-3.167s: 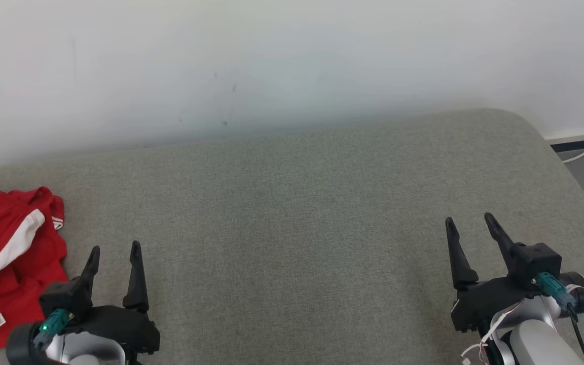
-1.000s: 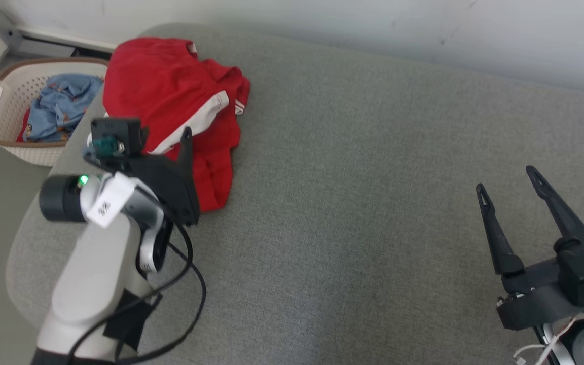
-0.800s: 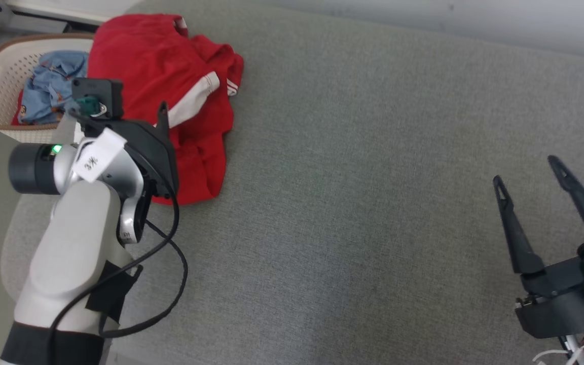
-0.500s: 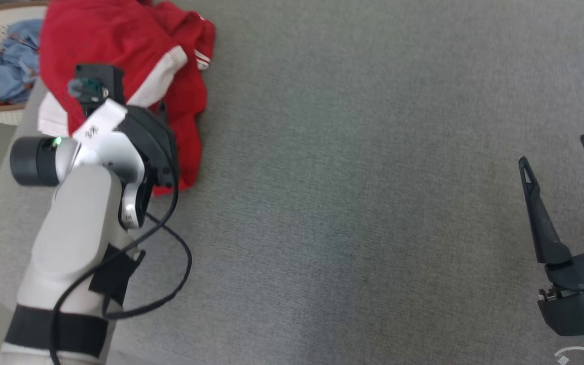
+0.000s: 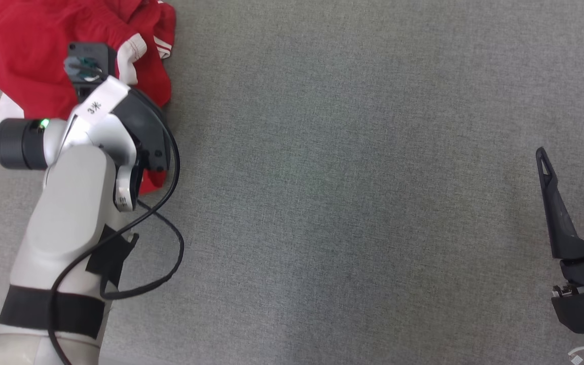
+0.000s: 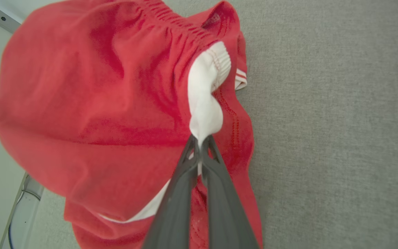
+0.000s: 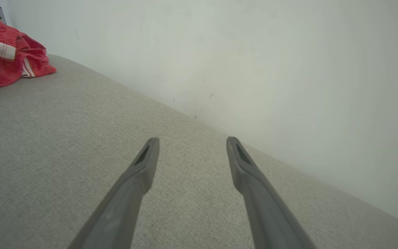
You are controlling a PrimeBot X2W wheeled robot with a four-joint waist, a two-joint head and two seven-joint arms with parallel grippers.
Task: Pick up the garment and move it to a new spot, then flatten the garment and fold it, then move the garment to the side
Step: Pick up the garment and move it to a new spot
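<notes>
Nearest, the right end effector (image 7: pixel 192 141) hovers over bare grey upholstery (image 5: pixel 348 177) with its fingers spread wide, one of them cut off at the head view's edge. Farther left, the left end effector (image 6: pixel 200 140) is pinched tight on the white band (image 6: pixel 206 93) of the red garment (image 6: pixel 92 103). From above its fingers are hidden under the wrist. The garment lies bunched at the upholstery's far left, partly out of frame.

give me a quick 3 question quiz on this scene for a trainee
1. True or false: the left hand is shut on the red garment.
2. Pick one: the right hand is A) open and holding nothing, B) shut on the garment, C) shut on nothing.
3. Fill in: the left hand pinches the garment at its ____ stripe.

Key: 1 true; 2 A; 3 white
</notes>
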